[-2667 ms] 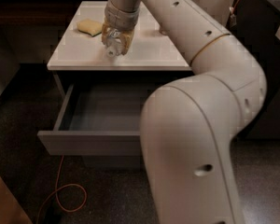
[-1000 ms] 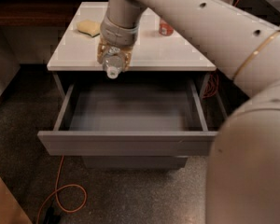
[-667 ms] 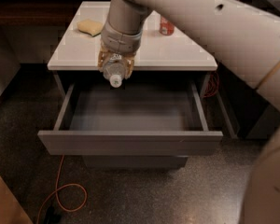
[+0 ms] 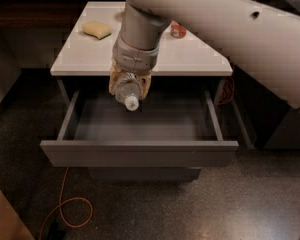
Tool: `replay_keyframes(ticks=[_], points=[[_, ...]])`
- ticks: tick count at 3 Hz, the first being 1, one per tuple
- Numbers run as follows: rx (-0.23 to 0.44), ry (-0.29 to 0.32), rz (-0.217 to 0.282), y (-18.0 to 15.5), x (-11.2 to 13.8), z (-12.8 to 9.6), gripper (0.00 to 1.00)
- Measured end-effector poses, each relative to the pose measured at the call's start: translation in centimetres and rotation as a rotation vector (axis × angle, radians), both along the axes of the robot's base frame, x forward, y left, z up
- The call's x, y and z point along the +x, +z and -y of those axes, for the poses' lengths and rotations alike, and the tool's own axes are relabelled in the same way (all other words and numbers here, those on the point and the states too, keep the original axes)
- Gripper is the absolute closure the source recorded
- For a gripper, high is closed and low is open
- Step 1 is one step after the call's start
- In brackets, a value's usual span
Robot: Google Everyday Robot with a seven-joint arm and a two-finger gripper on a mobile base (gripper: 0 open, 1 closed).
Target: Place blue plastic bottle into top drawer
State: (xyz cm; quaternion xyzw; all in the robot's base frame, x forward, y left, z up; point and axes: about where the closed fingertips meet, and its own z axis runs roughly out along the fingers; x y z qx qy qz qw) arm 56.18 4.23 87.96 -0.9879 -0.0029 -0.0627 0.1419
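While pincer (image 4: 130, 85) grips blue plastic bottle (image 4: 127, 92) above top drawer (image 4: 140, 153), red can (image 4: 178, 30) half-hidden

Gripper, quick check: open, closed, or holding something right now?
Gripper: closed on the blue plastic bottle, held cap-down over the open top drawer.

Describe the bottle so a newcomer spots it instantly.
White-topped cabinet, top drawer pulled open. Over the drawer's rear the gripper holds the blue plastic bottle, cap down. Clear with a white cap, unlike the red can and yellow sponge on top.
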Motion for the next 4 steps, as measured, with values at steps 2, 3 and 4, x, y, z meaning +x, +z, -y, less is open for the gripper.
replay_keyframes(ticks=[2, 3, 4], points=[[-0.085, 0.054, -0.091, -6.6, 1.5, 0.6, 1.0], [-0.139, 0.063, -0.076, -9.5, 3.8, 1.0, 1.0], [-0.164, 0.067, -0.05, -12.4, 6.5, 1.2, 1.0]])
